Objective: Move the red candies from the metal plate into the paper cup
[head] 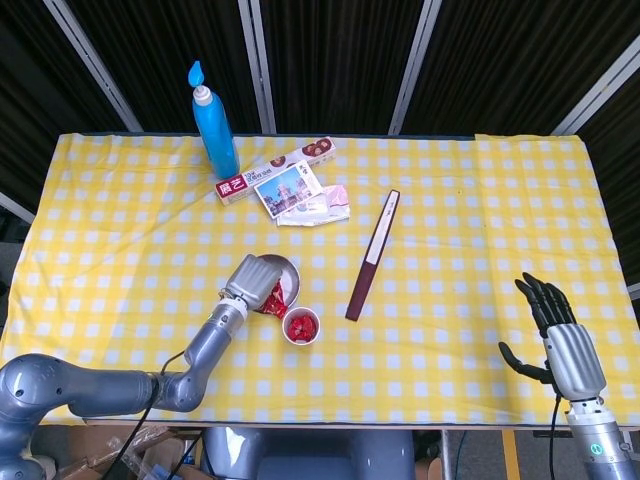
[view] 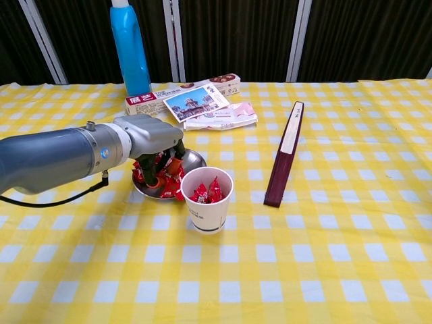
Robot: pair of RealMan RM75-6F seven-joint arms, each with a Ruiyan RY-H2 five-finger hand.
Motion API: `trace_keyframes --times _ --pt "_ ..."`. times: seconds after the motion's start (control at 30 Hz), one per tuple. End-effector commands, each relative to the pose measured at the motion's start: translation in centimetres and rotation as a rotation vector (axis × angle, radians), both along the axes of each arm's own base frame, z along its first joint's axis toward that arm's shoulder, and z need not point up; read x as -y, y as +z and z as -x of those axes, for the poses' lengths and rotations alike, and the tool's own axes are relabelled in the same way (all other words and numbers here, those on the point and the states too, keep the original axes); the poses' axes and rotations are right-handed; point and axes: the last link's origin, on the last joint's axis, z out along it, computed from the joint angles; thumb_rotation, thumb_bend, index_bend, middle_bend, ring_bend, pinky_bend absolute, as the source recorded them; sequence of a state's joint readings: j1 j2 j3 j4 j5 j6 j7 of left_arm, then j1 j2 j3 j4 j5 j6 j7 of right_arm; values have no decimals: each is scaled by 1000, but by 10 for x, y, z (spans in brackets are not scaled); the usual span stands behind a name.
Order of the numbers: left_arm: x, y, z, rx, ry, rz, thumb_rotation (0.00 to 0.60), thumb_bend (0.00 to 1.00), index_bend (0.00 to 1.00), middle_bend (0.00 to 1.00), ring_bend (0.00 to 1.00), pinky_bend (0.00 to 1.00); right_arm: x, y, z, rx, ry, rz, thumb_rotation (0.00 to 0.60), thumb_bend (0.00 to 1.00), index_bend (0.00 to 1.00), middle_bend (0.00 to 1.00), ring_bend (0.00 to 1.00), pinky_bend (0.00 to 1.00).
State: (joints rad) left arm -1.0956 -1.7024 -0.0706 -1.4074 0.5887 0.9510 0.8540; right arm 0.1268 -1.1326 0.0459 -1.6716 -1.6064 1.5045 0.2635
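Note:
The metal plate (head: 285, 267) (view: 198, 159) lies left of the table's middle with red candies (view: 171, 188) piled on it. Right beside it on the near side stands the white paper cup (head: 301, 326) (view: 206, 202), holding several red candies. My left hand (head: 250, 281) (view: 150, 136) hovers over the plate's left part, fingers curled down into the pile and pinching a red candy (view: 171, 166). It hides much of the plate in the head view. At the table's near right corner my right hand (head: 560, 338) stays level, fingers apart and empty; only the head view shows it.
A blue bottle (head: 214, 125) stands at the back left. Next to it lie a long printed box (head: 275, 170), a postcard (head: 288, 188) and a pink packet (head: 325, 205). A long dark folded fan (head: 373, 255) lies right of the cup.

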Motion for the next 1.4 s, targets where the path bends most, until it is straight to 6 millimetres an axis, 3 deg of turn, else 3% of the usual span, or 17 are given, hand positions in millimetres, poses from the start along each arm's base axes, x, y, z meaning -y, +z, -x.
trace_keyframes --times 0.03,0.4,0.8,1.1,1.4 --pt "-2 3 0 7 0 -11 600 442 546 618 855 959 0 0 0 0 0 1 600 388 0 0 0 0" --pt "-7 30 -8 71 -5 -59 600 442 550 622 855 959 0 0 0 0 1 3 600 387 0 0 0 0" --pt "7 66 -45 182 -97 -53 600 442 549 622 855 959 0 0 0 -6 -1 5 600 388 0 0 0 0" --pt "39 56 -68 215 -175 67 600 441 535 610 855 959 0 1 0 -6 -2 12 600 388 0 0 0 0" --pt "58 37 -75 186 -194 168 600 384 507 582 854 959 1 2 1 3 -9 14 600 388 0 0 0 0"
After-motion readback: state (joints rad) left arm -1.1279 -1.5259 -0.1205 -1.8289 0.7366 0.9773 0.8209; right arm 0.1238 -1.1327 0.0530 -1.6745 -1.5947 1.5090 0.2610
